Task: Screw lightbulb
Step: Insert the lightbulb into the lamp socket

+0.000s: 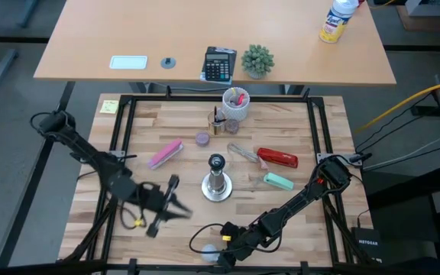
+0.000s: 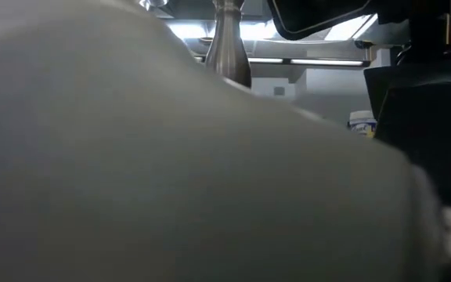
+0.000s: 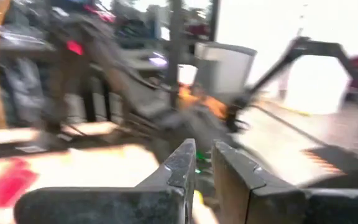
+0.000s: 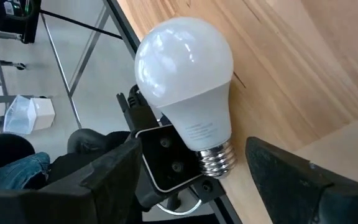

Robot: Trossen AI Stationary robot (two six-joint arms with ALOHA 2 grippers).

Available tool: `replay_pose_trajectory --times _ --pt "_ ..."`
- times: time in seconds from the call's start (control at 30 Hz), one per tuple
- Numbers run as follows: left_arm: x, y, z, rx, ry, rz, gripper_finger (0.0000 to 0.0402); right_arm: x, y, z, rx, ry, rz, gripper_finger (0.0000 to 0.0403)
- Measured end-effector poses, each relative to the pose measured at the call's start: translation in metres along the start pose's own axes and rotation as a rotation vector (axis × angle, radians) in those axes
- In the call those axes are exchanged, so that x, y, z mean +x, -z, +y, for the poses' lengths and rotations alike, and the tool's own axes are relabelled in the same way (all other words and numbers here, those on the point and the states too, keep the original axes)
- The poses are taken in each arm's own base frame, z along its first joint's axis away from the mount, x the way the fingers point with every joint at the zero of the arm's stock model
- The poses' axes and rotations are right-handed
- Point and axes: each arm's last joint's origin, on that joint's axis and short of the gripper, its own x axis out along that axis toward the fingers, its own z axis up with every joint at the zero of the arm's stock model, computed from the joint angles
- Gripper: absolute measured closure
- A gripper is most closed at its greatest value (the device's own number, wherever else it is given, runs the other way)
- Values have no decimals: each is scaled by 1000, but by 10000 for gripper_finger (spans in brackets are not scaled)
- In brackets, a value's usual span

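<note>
A: From the high view, you have 1 lightbulb (image 1: 207, 250), lying at the near edge of the desk (image 1: 182, 130), right by the right claw (image 1: 221, 256). The 1 metal socket stand (image 1: 217, 183) sits at mid-desk, well apart from it. The left claw (image 1: 176, 200) hangs over the near-left part of the desk, carrying nothing.

B: And the low view?

A: A pale blur fills most of it, too close to name. You only get the 1 stand's neck (image 2: 227, 43) behind.

B: Left wrist view?

A: Its fingers (image 3: 182, 165) are pressed nearly together, nothing between them.

B: Right wrist view?

A: Your right claw (image 4: 197, 171) is spread wide on either side of the bulb (image 4: 185, 81), which lies on its side at the desk's edge, screw base (image 4: 219, 158) toward the camera. No contact yet, as far as you can see. Expect it to be light, smooth, slippery and fragile. Take it on the white neck just above the threads, gently, leaving the threads free.
</note>
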Motion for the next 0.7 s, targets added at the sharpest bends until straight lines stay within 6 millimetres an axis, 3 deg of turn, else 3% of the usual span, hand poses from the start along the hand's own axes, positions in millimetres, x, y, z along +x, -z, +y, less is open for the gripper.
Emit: replay_pose_trajectory --times 0.23,0.4,0.53,0.7 --pt "-17 18 -46 -182 160 133 357 0 0 0 -1 0 0 111" --pt "-6 49 -69 -275 187 218 357 0 0 0 -3 1 -5 111" --pt "11 85 -76 -314 153 287 357 0 0 0 -4 2 -16 111" --pt "31 121 -68 -397 66 355 357 -1 -1 0 -4 4 -29 111"
